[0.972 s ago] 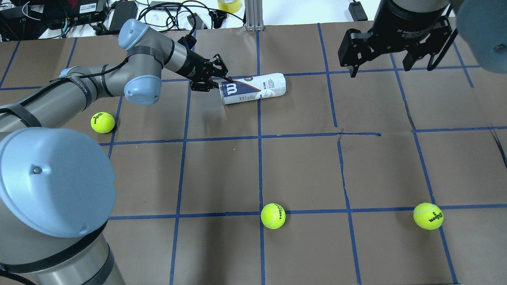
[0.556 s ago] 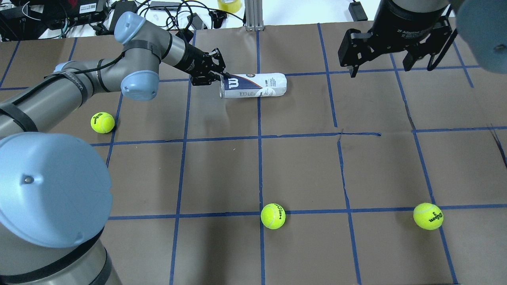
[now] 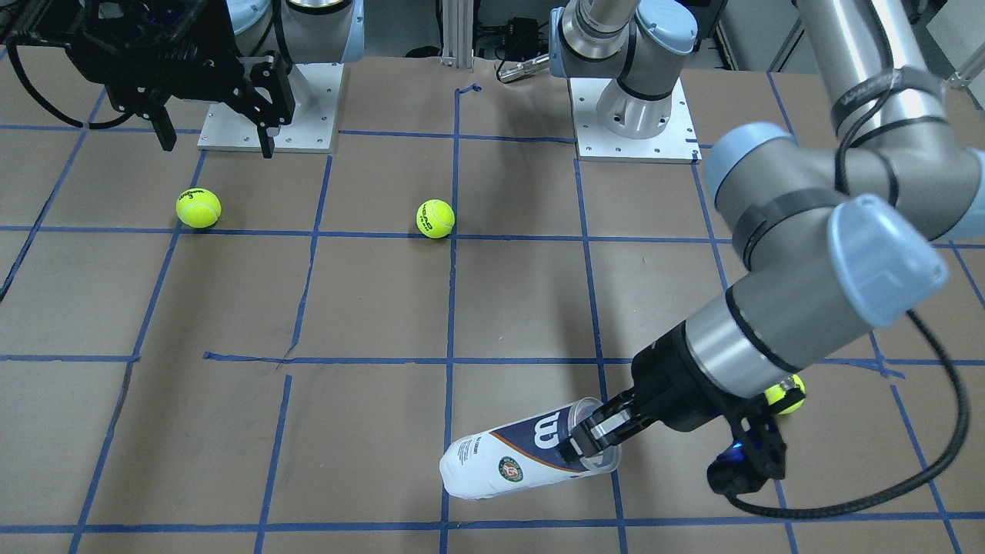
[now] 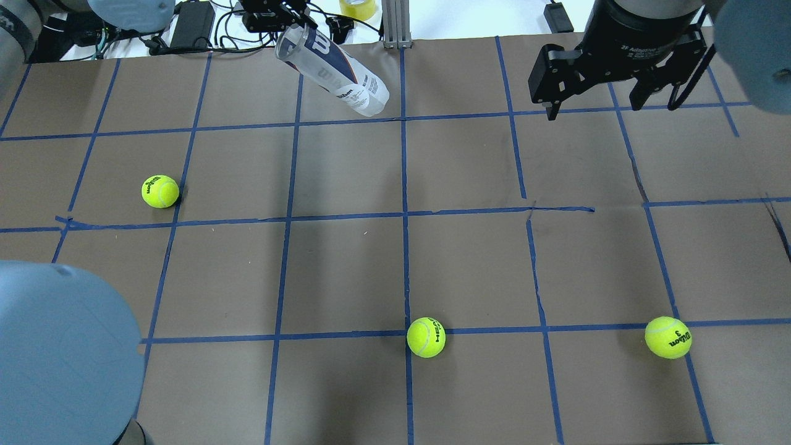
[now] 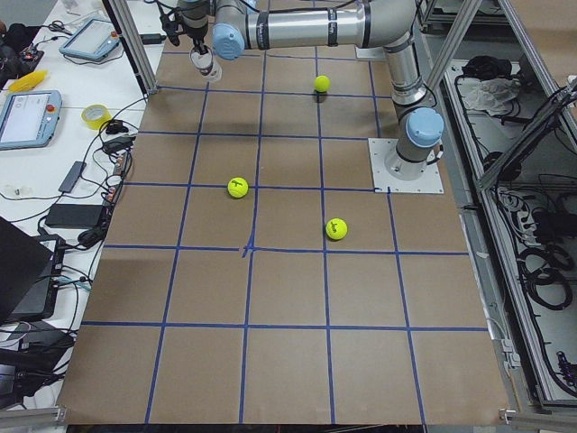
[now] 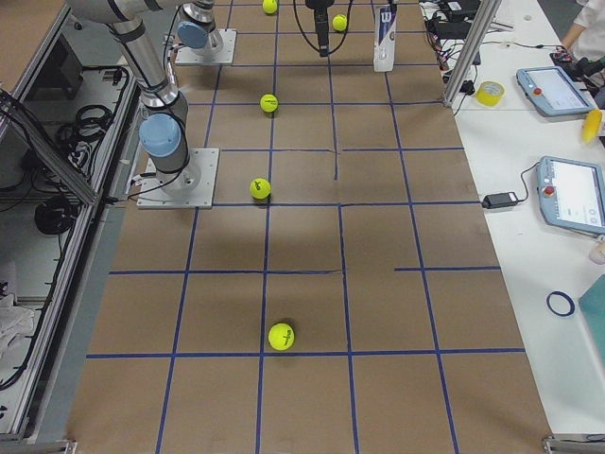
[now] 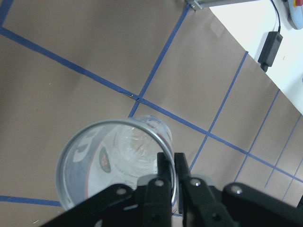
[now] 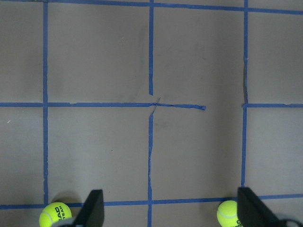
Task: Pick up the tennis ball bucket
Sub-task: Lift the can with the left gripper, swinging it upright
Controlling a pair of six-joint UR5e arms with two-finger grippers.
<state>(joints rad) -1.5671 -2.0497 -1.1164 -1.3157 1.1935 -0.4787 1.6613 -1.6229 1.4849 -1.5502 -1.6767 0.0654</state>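
Note:
The tennis ball bucket [image 4: 337,75], a clear tube with a white label and a dark blue band, hangs tilted above the table's far edge. It also shows in the front view [image 3: 512,462]. My left gripper [image 3: 589,445] is shut on the rim at its open end, one finger inside and one outside, as the left wrist view [image 7: 170,166] shows. The tube [image 7: 113,165] looks empty. My right gripper [image 4: 592,106] is open and empty, high over the far right of the table [image 8: 170,215].
Five yellow-green tennis balls lie on the brown paper: two at the left [image 4: 160,191], one at near centre [image 4: 426,337], two at near right [image 4: 667,337]. Cables and power bricks [image 4: 191,21] lie beyond the far edge, close to the bucket.
The bucket lay on the table with my left gripper at its open end. Now the left arm has risen and moved toward the far edge, carrying the bucket tilted in the air. The right arm stayed.

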